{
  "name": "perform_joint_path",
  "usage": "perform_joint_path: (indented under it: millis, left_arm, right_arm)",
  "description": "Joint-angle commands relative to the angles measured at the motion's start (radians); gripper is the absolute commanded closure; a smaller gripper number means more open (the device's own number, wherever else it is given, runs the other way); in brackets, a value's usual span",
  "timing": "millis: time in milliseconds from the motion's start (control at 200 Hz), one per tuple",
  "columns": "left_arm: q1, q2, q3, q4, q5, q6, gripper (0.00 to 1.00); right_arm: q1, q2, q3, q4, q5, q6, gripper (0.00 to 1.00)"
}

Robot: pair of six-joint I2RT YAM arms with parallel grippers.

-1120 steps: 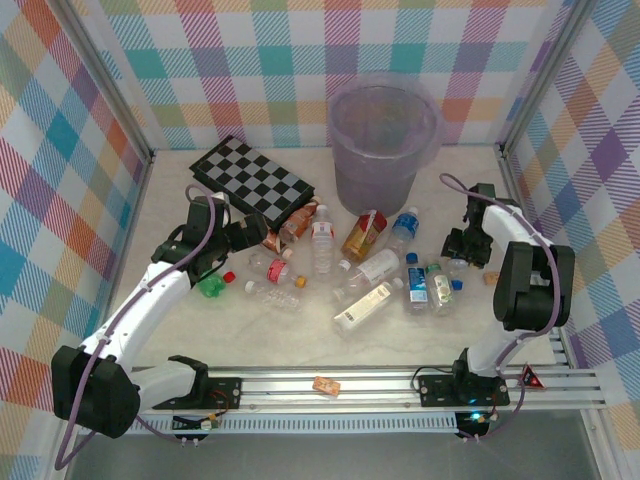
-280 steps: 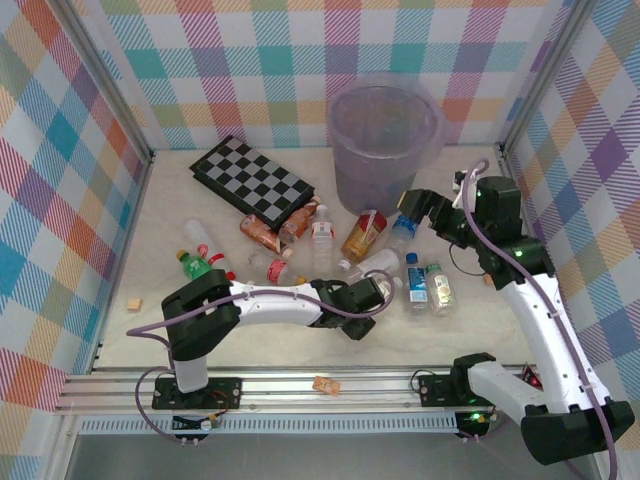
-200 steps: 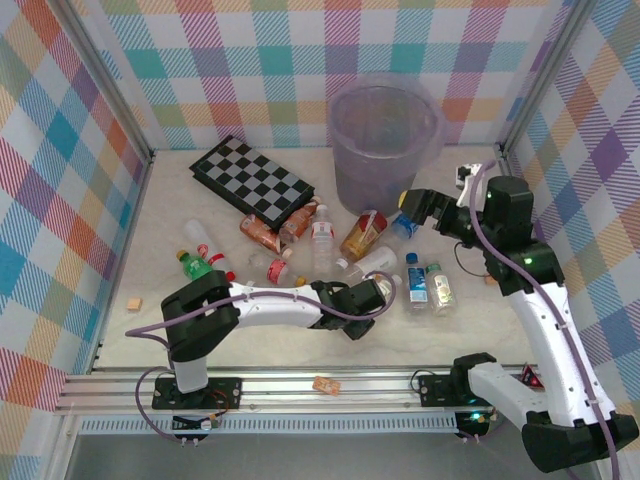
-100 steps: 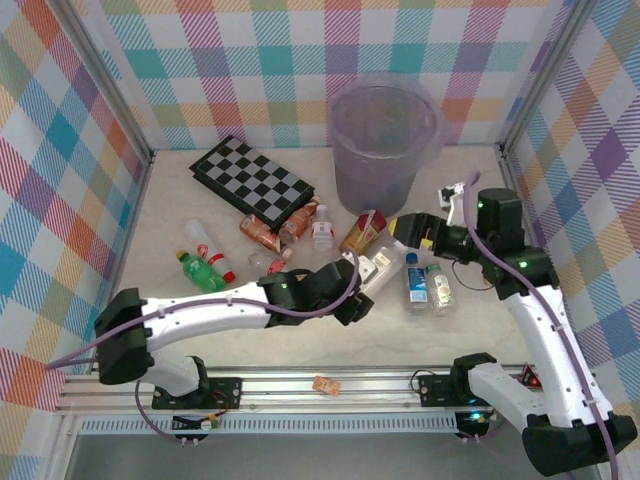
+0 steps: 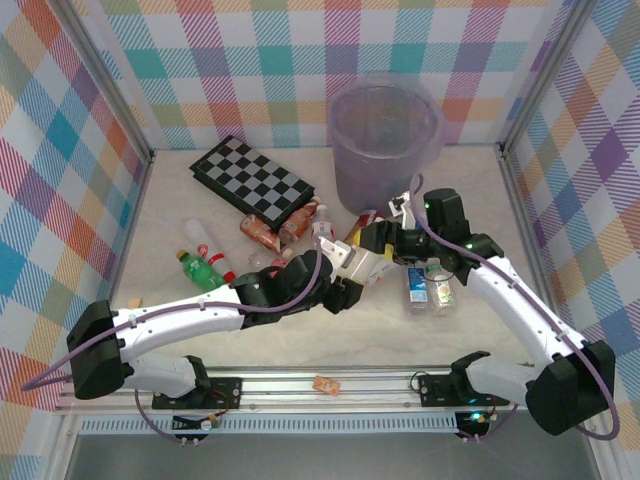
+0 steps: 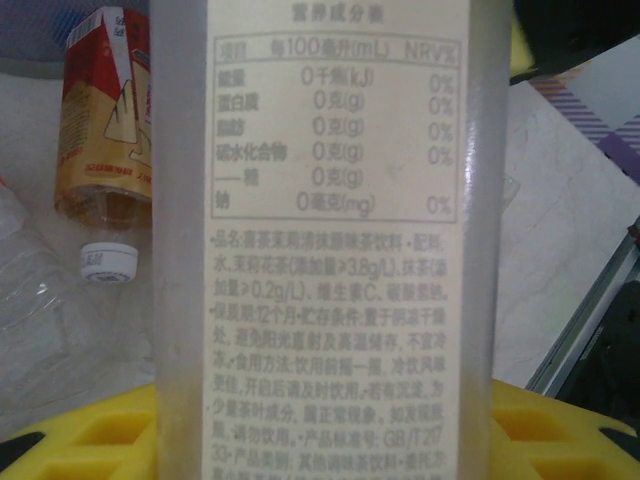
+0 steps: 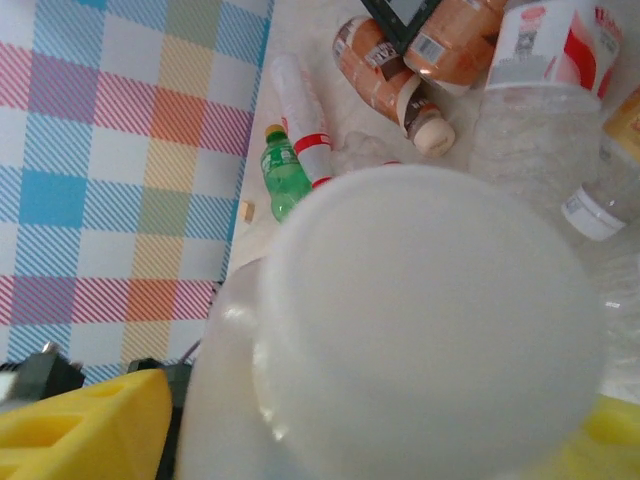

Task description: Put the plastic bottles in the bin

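A clear bottle with a cream-white label (image 5: 366, 264) is held off the table in my left gripper (image 5: 345, 288), which is shut on its body. The label (image 6: 330, 250) stands upright between yellow fingers (image 6: 90, 435) in the left wrist view. My right gripper (image 5: 378, 240) is at the bottle's cap end. The white cap (image 7: 430, 320) faces the right wrist camera, a yellow finger (image 7: 80, 425) apart on each side, the jaws open. The pale-purple bin (image 5: 385, 140) stands just behind. More bottles lie on the table: green (image 5: 203, 270), orange-brown (image 5: 262, 233), blue-labelled (image 5: 417, 283).
A folded checkerboard (image 5: 250, 180) lies at the back left. A red-and-yellow labelled bottle (image 6: 105, 130) lies under the held one. An orange cube (image 5: 325, 384) sits on the front rail, and a smaller one (image 5: 135, 300) lies near the left wall. Plaid walls close three sides.
The left arm took the white-labelled bottle off the table and raised it. The right gripper swung left and up from beside the bin to the bottle's cap.
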Motion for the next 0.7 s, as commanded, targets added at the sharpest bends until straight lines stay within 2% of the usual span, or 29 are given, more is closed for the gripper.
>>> perform_joint_path:
  millis: [0, 80, 210, 350, 565, 695]
  left_arm:
    - [0.009, -0.019, -0.008, 0.062, 0.021, -0.014, 0.63]
    - [0.012, -0.016, -0.008, 0.059, 0.016, -0.015, 0.63]
    - [0.015, -0.015, -0.010, 0.058, 0.011, -0.018, 0.60]
    - [0.017, -0.007, -0.004, 0.048, 0.016, -0.014, 0.42]
    - [0.021, -0.032, -0.014, -0.002, -0.023, 0.005, 0.01]
    - [0.028, -0.080, -0.037, -0.058, -0.072, 0.002, 0.00]
  right_arm:
    - [0.014, 0.013, -0.008, 0.080, -0.016, 0.025, 0.32]
    - [0.013, 0.014, -0.004, 0.075, -0.010, 0.026, 0.39]
    - [0.014, 0.011, 0.000, 0.065, 0.002, 0.022, 0.43]
    - [0.013, 0.016, 0.015, 0.046, 0.024, 0.010, 0.48]
    - [0.013, 0.041, 0.135, -0.077, 0.141, -0.086, 0.55]
    - [0.009, 0.082, 0.273, -0.172, 0.227, -0.179, 0.57]
